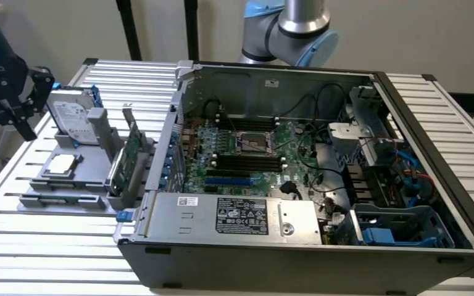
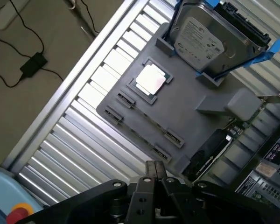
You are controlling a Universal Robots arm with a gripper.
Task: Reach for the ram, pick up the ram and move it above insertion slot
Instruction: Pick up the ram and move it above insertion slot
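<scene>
My black gripper (image 1: 21, 123) hangs at the exterior view's far left, above the table edge and beside the grey holder tray (image 1: 84, 185). In the wrist view its fingertips (image 2: 150, 169) look pressed together with nothing green between them, over the tray's (image 2: 182, 112) long narrow holder clips (image 2: 121, 99), which hold thin green ram sticks. The ram is in view. The black memory slots (image 1: 245, 161) lie on the motherboard inside the open computer case (image 1: 303, 246), well off to the exterior view's right of the gripper.
The tray holds a silver hard drive (image 1: 72, 116) with blue rails, a processor chip (image 1: 62, 164) and an upright green card (image 1: 126, 161) with a metal bracket. A ribbed aluminium table (image 1: 47, 246) carries everything. A cable and power adapter (image 2: 32, 65) lie on the floor.
</scene>
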